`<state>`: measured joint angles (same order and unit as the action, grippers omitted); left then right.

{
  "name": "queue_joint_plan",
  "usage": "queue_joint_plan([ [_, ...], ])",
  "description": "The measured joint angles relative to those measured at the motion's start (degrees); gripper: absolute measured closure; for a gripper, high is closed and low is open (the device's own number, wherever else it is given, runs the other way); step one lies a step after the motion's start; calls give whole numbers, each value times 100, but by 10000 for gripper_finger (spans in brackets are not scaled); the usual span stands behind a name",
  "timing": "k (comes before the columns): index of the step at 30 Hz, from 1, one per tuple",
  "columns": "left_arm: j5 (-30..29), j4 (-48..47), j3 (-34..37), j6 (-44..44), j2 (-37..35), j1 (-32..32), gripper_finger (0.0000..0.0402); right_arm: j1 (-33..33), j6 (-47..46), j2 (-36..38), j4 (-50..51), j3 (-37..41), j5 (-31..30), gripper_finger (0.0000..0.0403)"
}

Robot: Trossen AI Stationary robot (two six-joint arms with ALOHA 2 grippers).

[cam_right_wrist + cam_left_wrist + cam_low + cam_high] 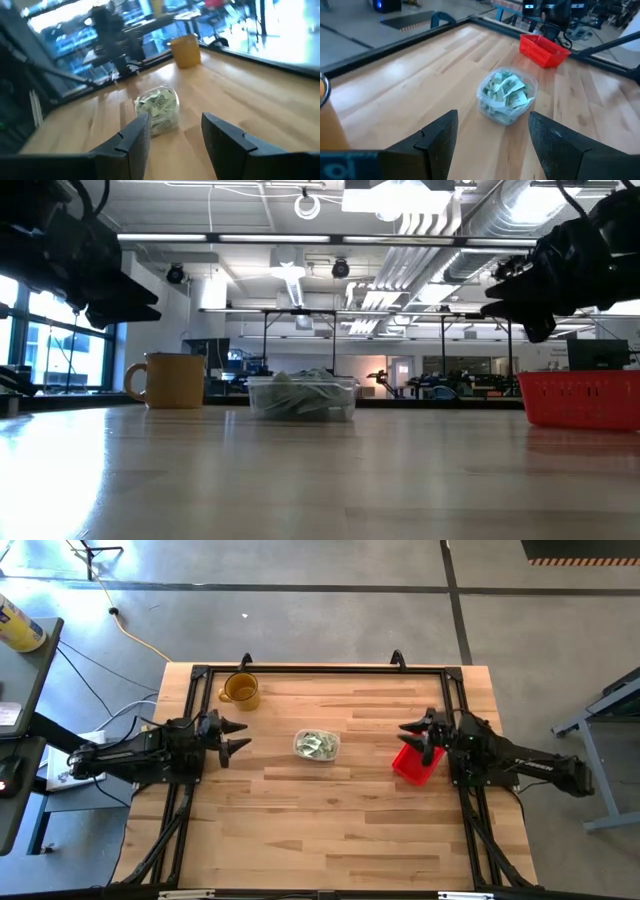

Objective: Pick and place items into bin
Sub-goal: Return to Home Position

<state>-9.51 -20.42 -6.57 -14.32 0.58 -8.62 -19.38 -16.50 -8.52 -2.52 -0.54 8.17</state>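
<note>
The bin (317, 746) is a small clear container standing on its base at the middle of the wooden table, also seen in the low view (301, 397). The items (506, 91), pale green and white crinkled packets, fill it (159, 107). My left gripper (235, 737) hangs open above the table's left side, pointing toward the bin, its fingers apart (492, 137) with nothing between them. My right gripper (418, 737) hangs open above the right side, over the red basket, also pointing toward the bin (175, 132), and holds nothing.
An amber mug (241, 690) stands at the far left of the table. A red mesh basket (416, 763) sits at the right, under my right gripper. A black frame (320, 670) runs along the table's edges. Bare wood (320, 830) lies toward the near edge.
</note>
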Motion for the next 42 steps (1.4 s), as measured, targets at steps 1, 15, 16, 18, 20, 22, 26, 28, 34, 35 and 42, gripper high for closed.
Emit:
queue_joint_plan([
  [1,-1,-47,-6,-79,0,0,124,0,-237,-33,13,0,-55,234],
  [15,-3,-46,-7,-139,2,0,124,2,-1423,-87,45,2,-180,230],
  [16,-2,-47,-7,-137,2,0,124,2,-1443,-87,46,2,-180,230],
  [18,-3,-47,-7,-139,2,0,124,2,-1441,-87,48,2,-180,233],
  [20,-1,-48,-7,-139,4,0,124,2,-1414,-87,48,2,-180,235],
  [22,-2,-48,-7,-139,4,0,124,2,-1412,-87,50,2,-180,237],
  [26,-3,-48,-7,-139,4,0,124,2,-1446,-87,50,2,-178,237],
  [28,-1,-48,-7,-139,4,0,124,2,-1452,-87,52,2,-180,236],
  [34,-1,-48,-7,-139,4,0,124,2,-1455,-87,53,4,-178,234],
  [35,-1,-48,-7,-139,4,0,124,2,-1455,-87,52,4,-179,235],
  [42,-1,-48,-7,-139,4,0,124,2,-1455,-87,54,4,-178,234],
])
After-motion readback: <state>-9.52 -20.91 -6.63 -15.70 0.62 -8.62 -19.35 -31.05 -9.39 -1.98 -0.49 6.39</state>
